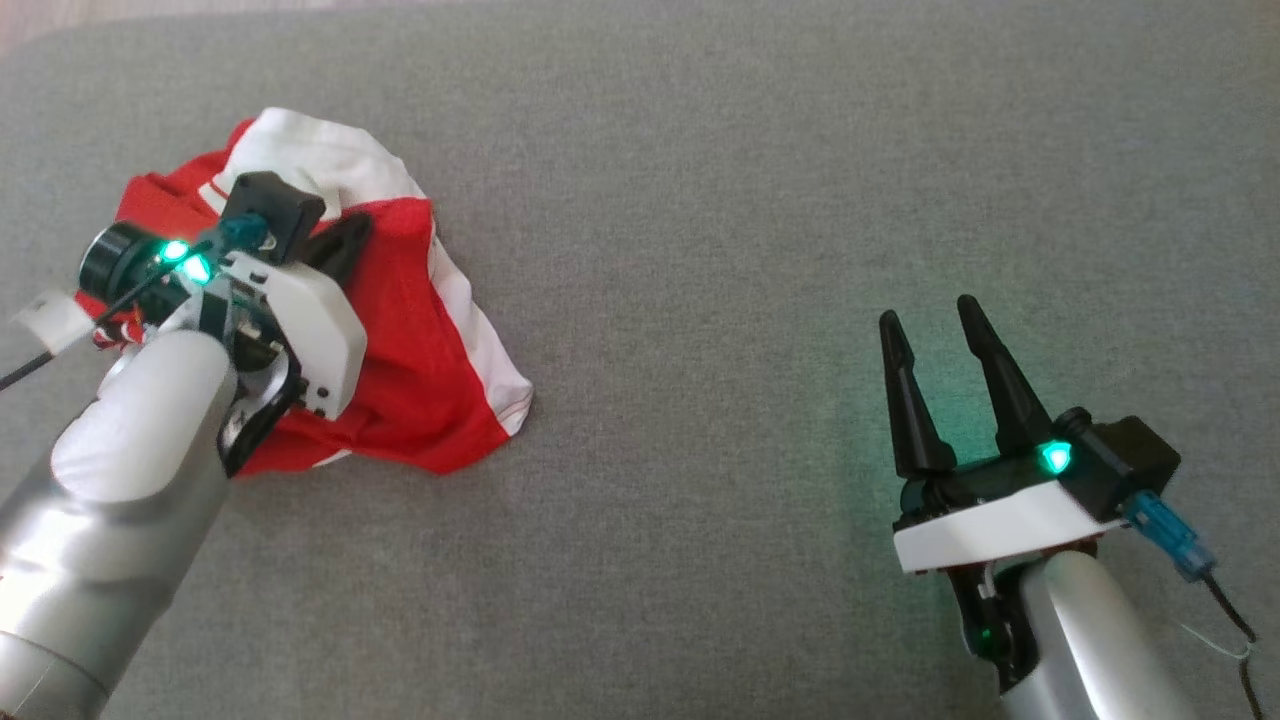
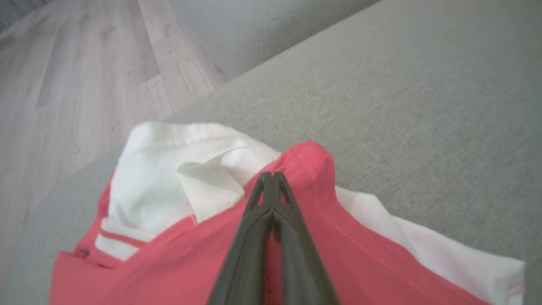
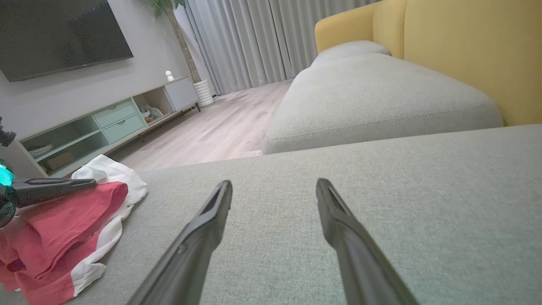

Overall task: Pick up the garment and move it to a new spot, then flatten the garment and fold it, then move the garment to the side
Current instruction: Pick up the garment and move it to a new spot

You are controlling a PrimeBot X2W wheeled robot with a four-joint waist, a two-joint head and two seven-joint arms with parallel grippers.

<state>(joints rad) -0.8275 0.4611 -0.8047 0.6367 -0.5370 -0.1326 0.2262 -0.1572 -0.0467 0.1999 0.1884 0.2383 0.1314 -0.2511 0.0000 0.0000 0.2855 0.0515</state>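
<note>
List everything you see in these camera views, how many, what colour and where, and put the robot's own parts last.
garment: one, red and white, crumpled on the left of the near cushion
near cushion: one, grey, under the garment
far cushion: one, grey, beyond the near cushion
sofa back: one, yellow, behind the far cushion
floor: one, pale wood, past the cushion edge
television: one, dark, on the wall
cabinet: one, white with pale green drawers, below the television
curtains: one set, grey, at the far end of the room
left tool: one, dark fingers, shut on a red fold of the garment
right tool: one, dark fingers, open, at the right, apart from the garment
</note>
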